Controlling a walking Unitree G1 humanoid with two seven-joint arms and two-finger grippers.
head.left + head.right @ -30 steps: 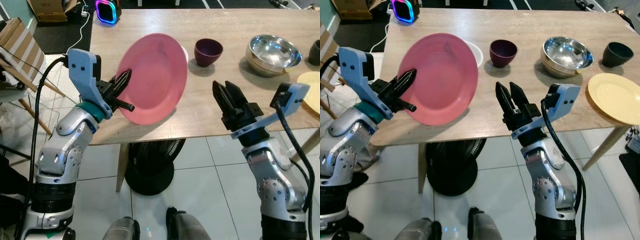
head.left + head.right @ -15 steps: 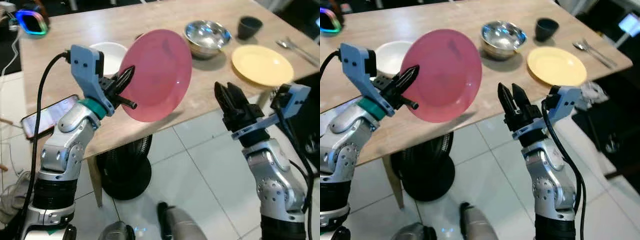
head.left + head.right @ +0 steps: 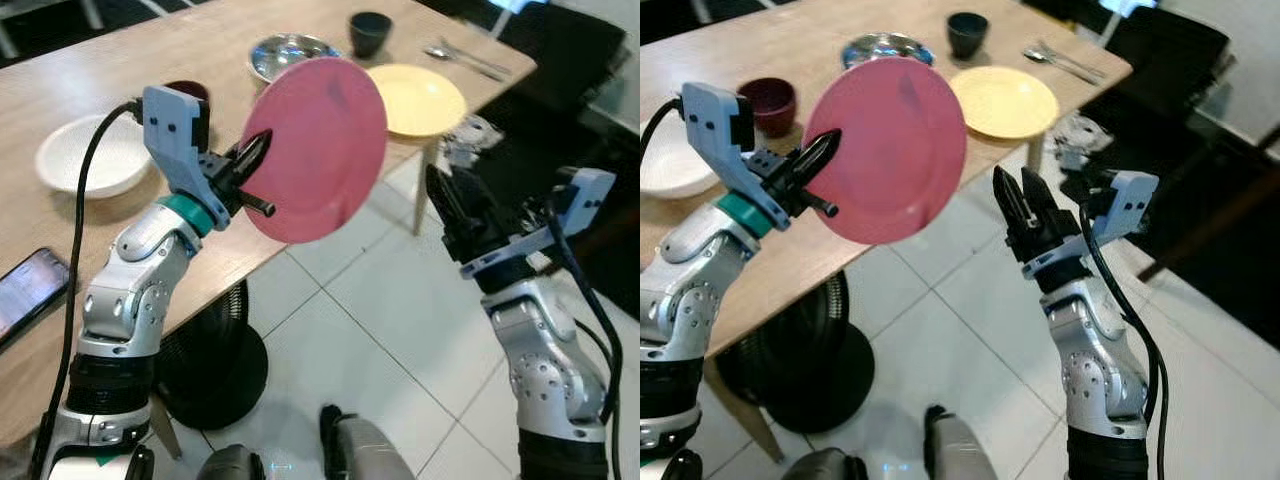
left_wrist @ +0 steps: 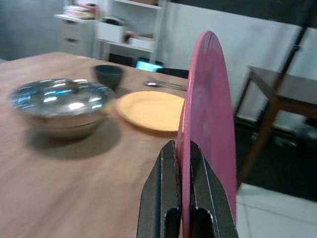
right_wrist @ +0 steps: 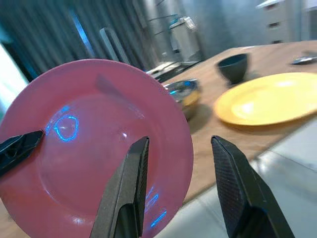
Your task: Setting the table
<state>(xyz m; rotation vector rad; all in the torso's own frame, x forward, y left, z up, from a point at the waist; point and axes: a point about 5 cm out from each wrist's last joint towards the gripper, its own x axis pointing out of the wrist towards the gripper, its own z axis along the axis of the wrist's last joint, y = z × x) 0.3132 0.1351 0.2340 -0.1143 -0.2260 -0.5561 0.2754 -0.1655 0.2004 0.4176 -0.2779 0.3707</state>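
My left gripper (image 3: pixel 250 165) is shut on the rim of a pink plate (image 3: pixel 318 148), held upright on edge in front of the wooden table (image 3: pixel 90 110); the left wrist view shows the pink plate (image 4: pixel 208 124) edge-on between the fingers (image 4: pixel 166 198). To the right my right gripper (image 3: pixel 452 205) stands open over the floor, holding nothing, and in the right wrist view its fingers (image 5: pixel 129 188) frame the pink plate (image 5: pixel 99 148). A yellow plate (image 3: pixel 420 98), a steel bowl (image 3: pixel 290 55), a dark cup (image 3: pixel 371 30), a maroon bowl (image 3: pixel 767 100), a white bowl (image 3: pixel 92 155) and cutlery (image 3: pixel 465 60) lie on the table.
A phone (image 3: pixel 25 305) lies on the near table edge at the left. A black fan base (image 3: pixel 205 365) stands under the table on white tiles. A dark chair (image 3: pixel 1170 60) stands past the table's right end.
The whole view has swung rightward along the table: its right end, the yellow plate and cutlery have come closer. The plate stays in the left gripper; the right gripper remains open.
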